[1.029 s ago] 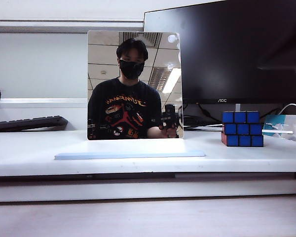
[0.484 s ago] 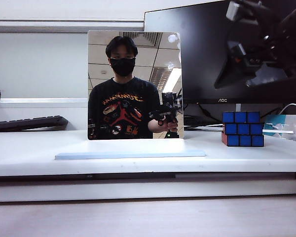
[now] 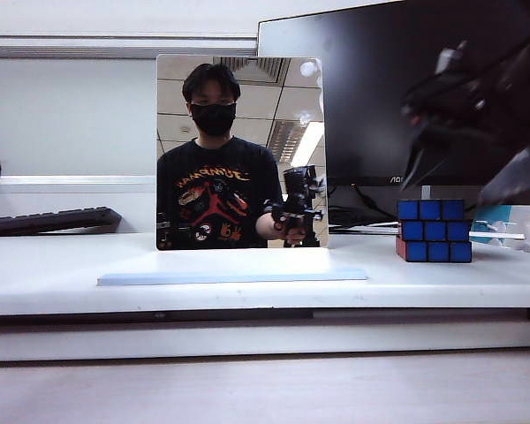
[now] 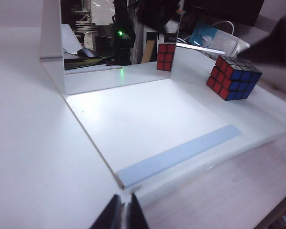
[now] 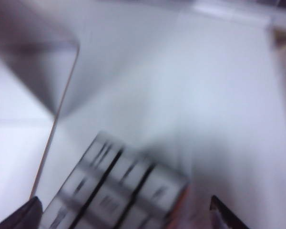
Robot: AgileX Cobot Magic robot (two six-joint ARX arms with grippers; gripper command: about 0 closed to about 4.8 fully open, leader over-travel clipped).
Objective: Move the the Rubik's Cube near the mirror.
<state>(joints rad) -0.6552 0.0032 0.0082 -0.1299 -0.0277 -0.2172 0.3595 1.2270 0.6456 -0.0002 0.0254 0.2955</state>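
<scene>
Rubik's Cube (image 3: 434, 230): on the white table (image 3: 53, 274), right of the mirror (image 3: 240, 150), clear of its pale base, blue face to the camera; not yet moved. Right gripper (image 3: 464, 181): blurred, above the cube, jaws spread wide, holding nothing; the right wrist view shows the cube (image 5: 114, 191) between its fingertips (image 5: 24, 214). Left gripper (image 4: 121, 217): at the near edge, fingers together, empty. Status: approach only; grasp, carry and placement beside the mirror all remain.

Bare shelf (image 3: 380, 265) lies open between the Rubik's Cube (image 3: 435, 230) and the mirror (image 3: 240, 152); the monitor (image 3: 371, 97) stands behind.
</scene>
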